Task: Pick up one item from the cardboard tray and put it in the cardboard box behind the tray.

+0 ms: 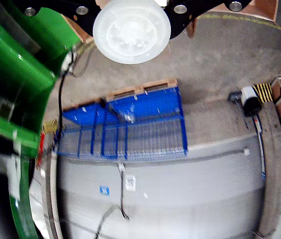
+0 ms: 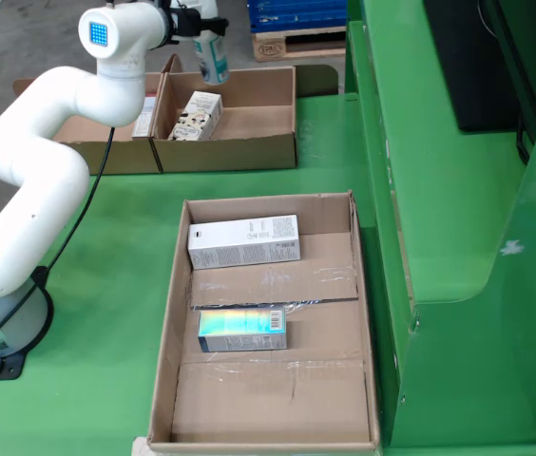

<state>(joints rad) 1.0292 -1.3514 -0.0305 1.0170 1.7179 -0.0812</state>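
In the fixed overhead view my gripper is up at the back, shut on a white bottle with a teal label. The bottle hangs in the air over the back rim of the open cardboard box. A patterned carton lies in that box. The cardboard tray in front holds a white carton and a shiny teal carton. The view that rides on the gripper shows the bottle's round white end under the black gripper plate. The fingers themselves are hidden.
A second cardboard box adjoins the first on the left, with a white item at its edge. Green machine housing walls the right side. The arm's base stands left of the tray. The gripper-borne view faces a blue wire cage on the floor.
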